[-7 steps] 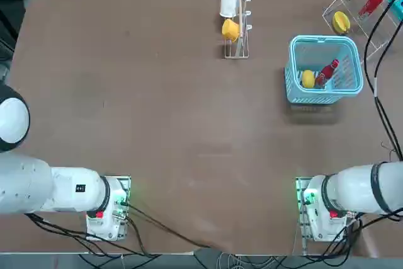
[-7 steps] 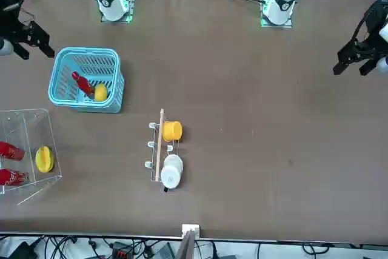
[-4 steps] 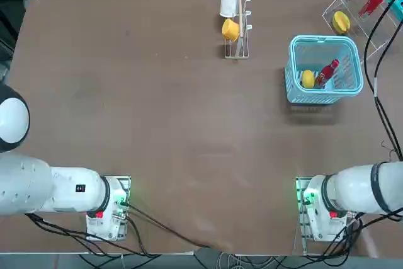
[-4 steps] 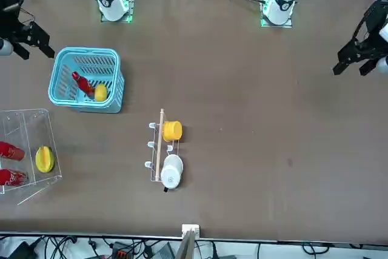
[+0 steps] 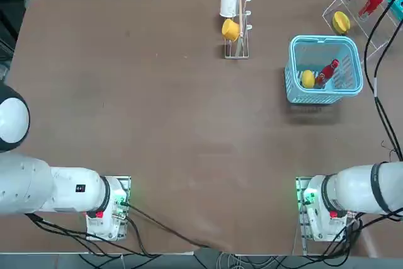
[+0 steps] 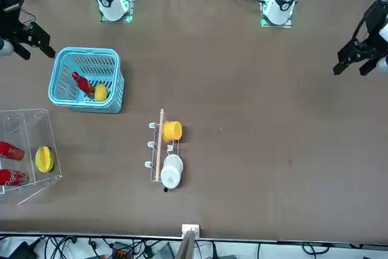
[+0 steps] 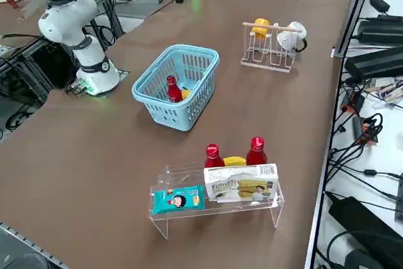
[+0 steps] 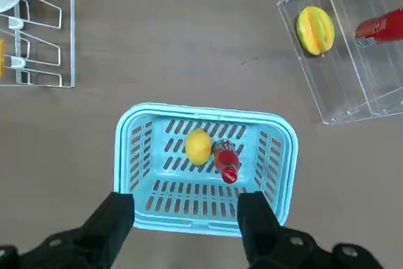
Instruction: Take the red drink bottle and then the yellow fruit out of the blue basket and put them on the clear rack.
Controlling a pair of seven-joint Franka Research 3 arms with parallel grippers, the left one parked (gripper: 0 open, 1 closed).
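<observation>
Above the blue basket [image 8: 204,171] I hang with my right gripper [image 8: 189,222], jaws spread wide and holding nothing. Inside the basket the red drink bottle [image 8: 225,159] lies touching the yellow fruit [image 8: 198,146]. The clear rack [image 8: 343,61] stands on the desk [image 5: 157,105] just beyond the basket.

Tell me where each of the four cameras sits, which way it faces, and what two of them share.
Top: overhead, looking down; both arm bases along the bottom edge.
Front: across the table, facing the robot; right pincer open at left, beside the blue basket.
Right side: raised, diagonal; clear rack nearest, the arm at upper left.
Right wrist: above the basket; two fingers apart.
Top and wrist share the red drink bottle beside the yellow fruit.
</observation>
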